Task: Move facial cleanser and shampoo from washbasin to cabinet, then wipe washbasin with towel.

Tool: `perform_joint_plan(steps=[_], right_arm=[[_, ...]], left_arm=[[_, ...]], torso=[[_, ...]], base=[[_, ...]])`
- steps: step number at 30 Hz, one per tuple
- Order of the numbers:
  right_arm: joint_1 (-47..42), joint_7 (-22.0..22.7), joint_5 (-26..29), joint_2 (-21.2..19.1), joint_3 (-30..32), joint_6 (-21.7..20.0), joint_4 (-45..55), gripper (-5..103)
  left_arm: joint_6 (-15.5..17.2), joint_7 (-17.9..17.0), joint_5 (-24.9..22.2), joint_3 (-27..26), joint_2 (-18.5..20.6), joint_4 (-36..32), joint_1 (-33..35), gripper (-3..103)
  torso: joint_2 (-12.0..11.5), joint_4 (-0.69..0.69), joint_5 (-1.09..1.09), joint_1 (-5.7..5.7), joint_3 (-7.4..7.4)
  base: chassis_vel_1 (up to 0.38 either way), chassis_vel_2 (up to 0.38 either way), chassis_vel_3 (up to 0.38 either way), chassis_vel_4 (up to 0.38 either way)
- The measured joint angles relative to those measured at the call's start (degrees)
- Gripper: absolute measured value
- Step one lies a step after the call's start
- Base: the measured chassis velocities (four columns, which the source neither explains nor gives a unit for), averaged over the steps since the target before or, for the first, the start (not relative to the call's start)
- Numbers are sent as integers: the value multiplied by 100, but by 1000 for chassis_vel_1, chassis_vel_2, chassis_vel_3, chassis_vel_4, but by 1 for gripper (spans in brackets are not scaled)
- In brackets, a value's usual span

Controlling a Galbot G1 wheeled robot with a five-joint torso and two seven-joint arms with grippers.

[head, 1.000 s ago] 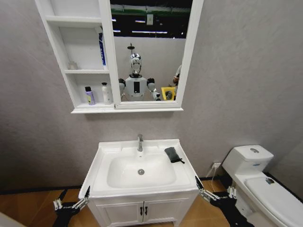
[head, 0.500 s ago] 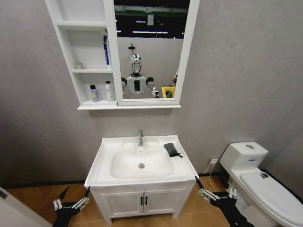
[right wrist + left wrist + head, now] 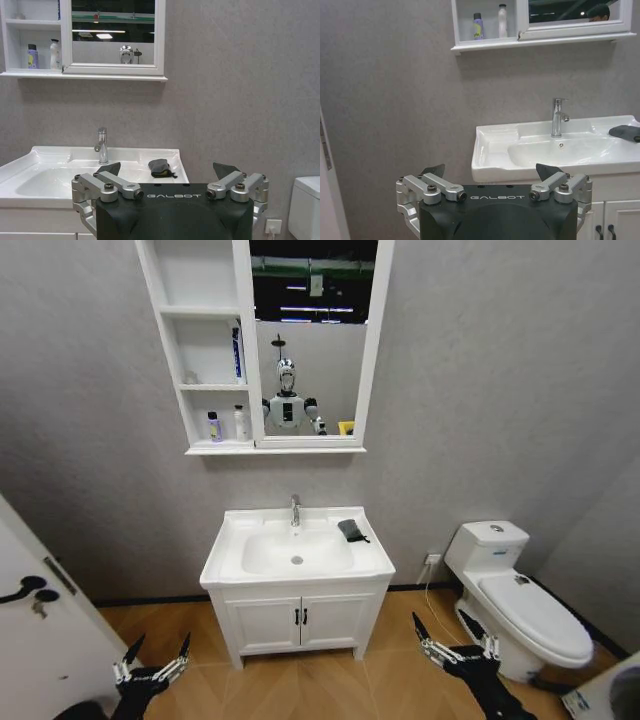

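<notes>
there, towel [image 3: 351,530] on washbasin [image 3: 225,562], well beyond end effectors

the word "galbot" stands in pale letters on the black housing of the left gripper [image 3: 490,172], between its two finger mounts, and the same word stands in the same place on the right gripper [image 3: 167,169]. the labels on the bottles in the cabinet [image 3: 205,390] are too small to read.
</notes>
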Motion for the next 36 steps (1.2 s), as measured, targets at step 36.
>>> perform_joint_plan(steps=[36], right_arm=[[1, 1, 0, 0, 0, -2, 2, 100]], left_arm=[[1, 0, 0, 2, 0, 0, -1, 100]], torso=[[-2, -4, -5, 3, 2]], base=[[264, -273, -285, 281]])
